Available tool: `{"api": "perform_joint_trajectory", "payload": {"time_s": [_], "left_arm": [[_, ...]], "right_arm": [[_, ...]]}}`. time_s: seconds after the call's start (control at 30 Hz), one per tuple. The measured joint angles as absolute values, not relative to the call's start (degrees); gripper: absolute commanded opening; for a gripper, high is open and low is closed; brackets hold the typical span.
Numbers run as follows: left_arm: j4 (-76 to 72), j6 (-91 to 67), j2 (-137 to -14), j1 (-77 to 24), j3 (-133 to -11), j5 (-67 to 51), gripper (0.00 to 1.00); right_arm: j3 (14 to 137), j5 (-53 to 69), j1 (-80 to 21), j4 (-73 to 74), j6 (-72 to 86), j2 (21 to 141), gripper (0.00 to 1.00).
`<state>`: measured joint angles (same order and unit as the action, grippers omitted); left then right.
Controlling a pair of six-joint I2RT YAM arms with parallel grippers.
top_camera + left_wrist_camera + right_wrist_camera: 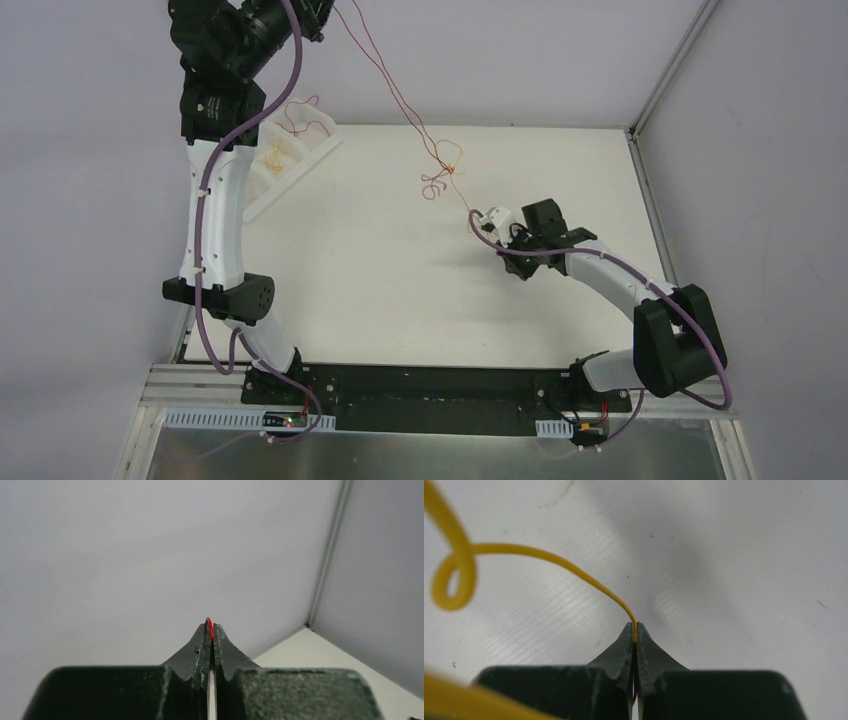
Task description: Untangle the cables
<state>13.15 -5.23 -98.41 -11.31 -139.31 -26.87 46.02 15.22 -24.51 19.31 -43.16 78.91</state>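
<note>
A thin red cable [385, 75] runs taut from my raised left gripper [322, 18] at the top of the top view down to a small curly tangle [443, 172] of red, orange and yellow wire hanging over the table's far middle. My left gripper [211, 626] is shut on the red cable [209, 625], whose loop pokes out of the tips. A yellow cable [463, 196] leads from the tangle to my right gripper [479, 222], low over the table. In the right wrist view my right gripper [634, 626] is shut on the yellow cable [539, 555], which curls into a loop at left.
A white compartment tray [315, 152] lies at the back left of the table, with red [300, 108] and yellow [274, 156] wires in it. Grey walls stand behind and to the right, with a corner post [672, 62]. A black rail [440, 385] holds the arm bases.
</note>
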Motion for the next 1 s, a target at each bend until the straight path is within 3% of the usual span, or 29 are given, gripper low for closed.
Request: {"api": "perform_joint_trajectory", "payload": {"time_s": [0.27, 1.0], "left_arm": [[10.8, -1.6, -99.1, -7.6, -140.2, -15.8, 0.0], [5.3, 6.4, -112.1, 0.7, -142.9, -2.1, 0.0]], "right_arm": [[45.8, 12.0, -16.5, 23.8, -48.6, 81.3, 0.0], [44.2, 7.5, 2.3, 28.4, -59.4, 83.0, 0.0]]}}
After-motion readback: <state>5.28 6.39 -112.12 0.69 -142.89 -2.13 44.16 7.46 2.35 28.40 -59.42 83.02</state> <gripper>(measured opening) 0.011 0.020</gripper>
